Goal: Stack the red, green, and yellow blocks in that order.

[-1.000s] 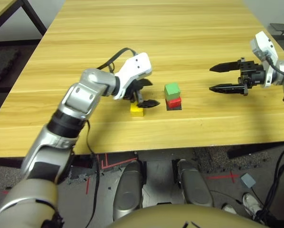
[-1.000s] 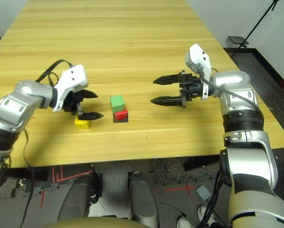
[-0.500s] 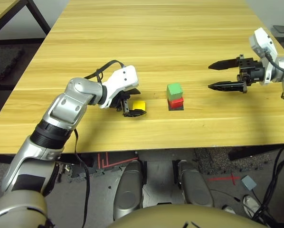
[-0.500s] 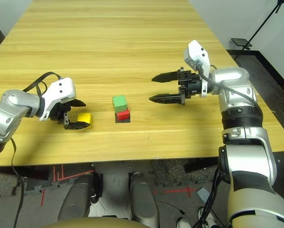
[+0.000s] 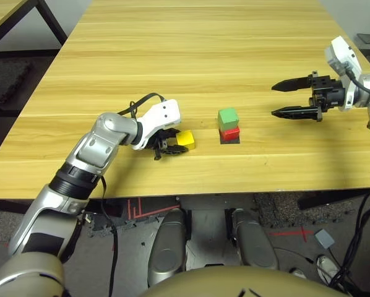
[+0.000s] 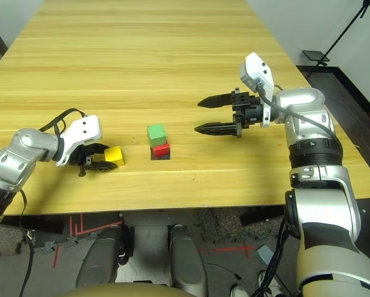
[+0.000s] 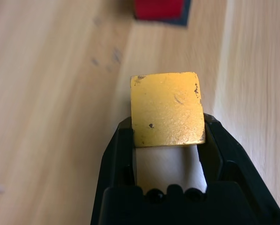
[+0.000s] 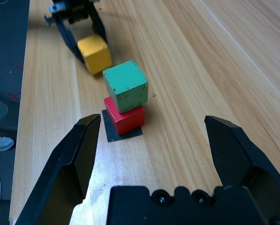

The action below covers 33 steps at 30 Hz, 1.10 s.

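Observation:
The green block [image 5: 228, 117] sits on the red block [image 5: 229, 132], which rests on a flat black patch [image 5: 228, 140] near the table's middle. Left of that stack is the yellow block [image 5: 185, 138], low at the table surface and slightly tilted. My left gripper [image 5: 174, 144] is shut on it. In the left wrist view the yellow block [image 7: 167, 108] is pinched between the two black fingers [image 7: 119, 154]. My right gripper [image 5: 275, 100] hovers open to the right of the stack, its tips pointing at it, and holds nothing.
The wooden table [image 5: 191, 49] stretches wide and bare behind the blocks. Its front edge [image 5: 191, 192] runs close below the stack, with floor and cables beyond it.
My left gripper has closed on the yellow block and its arm has sunk lower. The block has shifted slightly toward the stack. The right arm has not moved.

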Available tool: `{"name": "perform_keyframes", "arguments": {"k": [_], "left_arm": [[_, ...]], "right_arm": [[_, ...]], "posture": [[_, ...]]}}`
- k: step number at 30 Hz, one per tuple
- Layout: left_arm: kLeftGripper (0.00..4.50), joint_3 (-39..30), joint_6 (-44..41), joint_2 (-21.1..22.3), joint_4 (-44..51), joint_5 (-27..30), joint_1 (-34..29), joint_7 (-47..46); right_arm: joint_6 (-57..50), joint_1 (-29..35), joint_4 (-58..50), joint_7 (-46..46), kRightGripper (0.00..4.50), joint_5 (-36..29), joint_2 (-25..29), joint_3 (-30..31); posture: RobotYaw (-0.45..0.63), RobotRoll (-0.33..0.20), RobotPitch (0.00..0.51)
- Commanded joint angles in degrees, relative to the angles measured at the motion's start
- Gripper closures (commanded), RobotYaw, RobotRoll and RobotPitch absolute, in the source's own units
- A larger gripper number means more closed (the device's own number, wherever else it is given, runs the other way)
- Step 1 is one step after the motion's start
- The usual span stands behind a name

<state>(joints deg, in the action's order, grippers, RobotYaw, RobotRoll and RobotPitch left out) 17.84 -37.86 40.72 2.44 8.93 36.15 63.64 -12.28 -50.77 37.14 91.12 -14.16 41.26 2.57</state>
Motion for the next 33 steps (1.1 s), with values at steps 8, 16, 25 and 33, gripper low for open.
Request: {"name": "perform_keyframes", "arguments": {"k": [8, 16, 25, 33], "left_arm": [[2.56, -1.5, -21.4, -2.3, 8.5, 6.3, 15.4, -2.0], [2.56, 2.3, -21.1, -7.2, 3.9, 6.3, 19.7, -3.8], [2.56, 4.8, -16.2, -11.7, -2.7, 4.9, 20.3, -5.1], [2.56, 6.1, -14.6, -13.1, -4.3, 4.1, 20.4, -4.7]], "right_arm": [[-0.2, 1.5, -0.5, -0.1, 0.0, 0.2, 0.3, 0.3], [-1.2, 3.4, -2.7, -0.8, 0.0, -0.5, 0.3, -0.1], [-3.4, 6.4, -6.7, -1.7, 0.0, -1.5, 1.7, -1.2], [-4.3, 8.1, -8.4, -2.3, 0.0, -1.8, 2.1, -2.0]], "posture": [[0.2, 0.02, 0.118], [0.18, 0.029, 0.122], [0.14, 0.033, 0.131], [0.13, 0.042, 0.137]]}}
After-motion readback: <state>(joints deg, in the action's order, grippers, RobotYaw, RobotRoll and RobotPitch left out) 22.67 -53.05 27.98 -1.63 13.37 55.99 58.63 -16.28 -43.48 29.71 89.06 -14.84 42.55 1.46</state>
